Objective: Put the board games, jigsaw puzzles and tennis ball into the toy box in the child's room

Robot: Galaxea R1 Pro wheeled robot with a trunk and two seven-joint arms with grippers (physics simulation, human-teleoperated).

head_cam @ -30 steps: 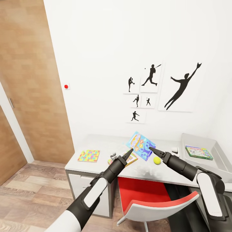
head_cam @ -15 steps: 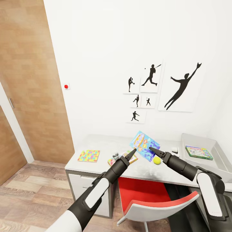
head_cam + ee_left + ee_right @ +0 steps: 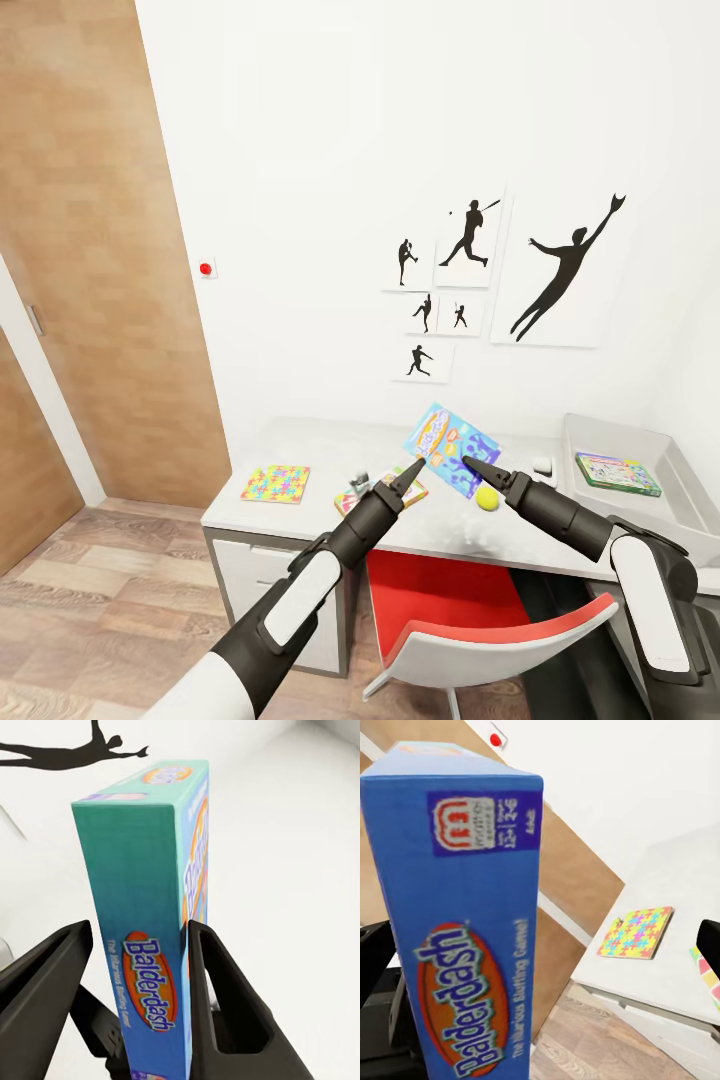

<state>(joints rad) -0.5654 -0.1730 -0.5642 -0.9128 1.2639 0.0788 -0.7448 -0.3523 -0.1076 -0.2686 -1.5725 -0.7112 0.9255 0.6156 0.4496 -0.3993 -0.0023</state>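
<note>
**Blue game box pinched between two arms above the table**

The left end effector (image 3: 413,469) and right end effector (image 3: 470,464) press in from either side on the flat blue patterned "Balderdash" game box (image 3: 451,449), holding it tilted in the air over the long light-grey table (image 3: 300,445). Neither is clenched around it; each has its fingers spread, one finger (image 3: 217,997) flat against the box.

To the right sits the shallow grey toy box (image 3: 640,445). The small yellow-green tennis ball (image 3: 487,498) lies just below.

Such a squeeze could slip if the arms drift apart, dropping the box onto the ball.

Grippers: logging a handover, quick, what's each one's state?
Left gripper: fingers either side of the Balderdash box, grip unclear.
Right gripper: at the box, state unclear.
</note>
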